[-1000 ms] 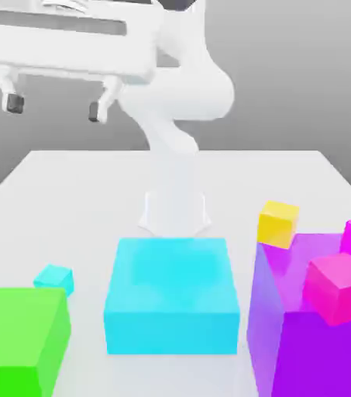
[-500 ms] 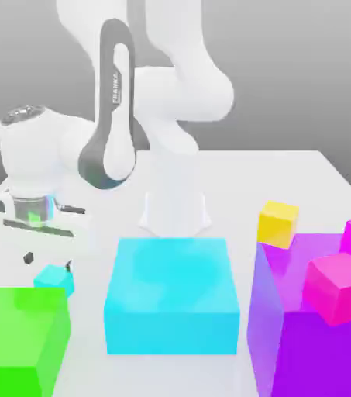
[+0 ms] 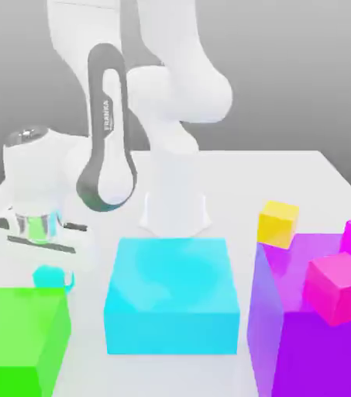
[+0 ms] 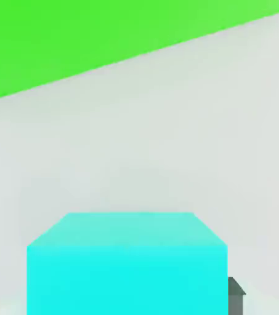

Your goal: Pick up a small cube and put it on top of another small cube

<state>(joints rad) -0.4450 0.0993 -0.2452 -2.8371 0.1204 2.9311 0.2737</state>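
Vs a sec ago: arm swung down from the upper left of the exterior view to table level at mid-left; half a sec ago the fingers stood wide either side of the small cube (image 3: 52, 277), now they've drawn in to a narrow gap. Gripper (image 3: 52, 273) points straight down, jaws pinched on the small cube's sides. Hand view: a dark fingertip (image 4: 236, 294) sits right against the cube's (image 4: 126, 264) side face. Cube itself hasn't shifted; sits on the white table (image 3: 232, 170), lower left of exterior view, just behind the big green block (image 3: 15, 337), left of the large cyan block (image 3: 170, 298). Cube directly under the hand, between the fingers.
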